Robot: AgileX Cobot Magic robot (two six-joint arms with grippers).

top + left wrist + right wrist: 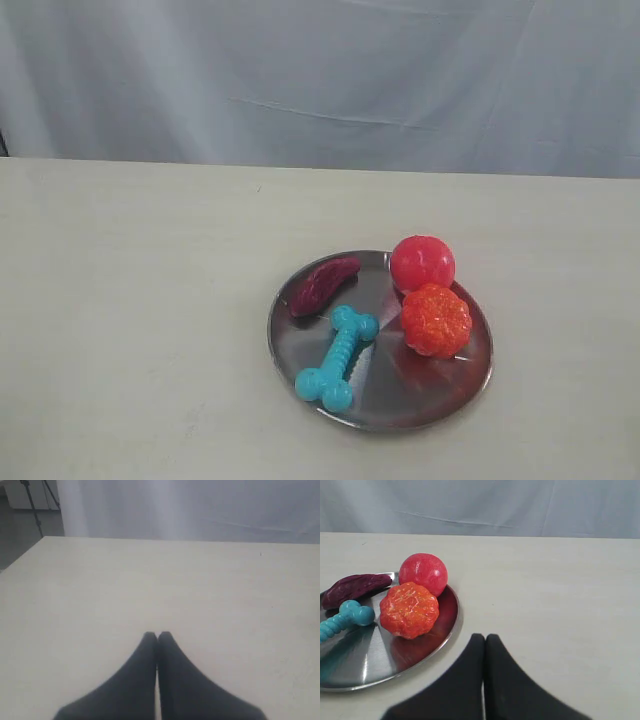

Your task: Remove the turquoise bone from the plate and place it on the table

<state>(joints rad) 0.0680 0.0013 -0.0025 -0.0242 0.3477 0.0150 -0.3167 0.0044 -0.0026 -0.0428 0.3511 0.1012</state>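
Bone first: the turquoise bone (338, 358) lies flat on the plate (392, 392), one knobbed end by the rim that faces the table's near edge, the other pointing in toward the plate's middle. The plate sits on the table (130, 300) close to the near edge, nearer the right edge than the left.

Only the exterior view takes in the whole bone. The right wrist view catches just one knob and a bit of ribbed shaft, and the picture's border cuts off the rest. The grippers show only in the wrist views.

The right gripper (485, 639) hangs over bare tabletop just beside the plate's rim, fingers pressed together, nothing between them. The left gripper (157, 636) has its tips together too (empty as well), over open tabletop, looking toward the far edge and a far corner, where tripod legs (32, 502) stand beyond the table.

Now the neighbours. A purple toy (323, 285) lies along the rim toward the far edge, near the bone's inner knob. An orange bumpy ball (436, 320) sits on the bone's right-edge side, touching a red ball (422, 263) behind it. From the right wrist camera, that orange ball stands between gripper and bone.
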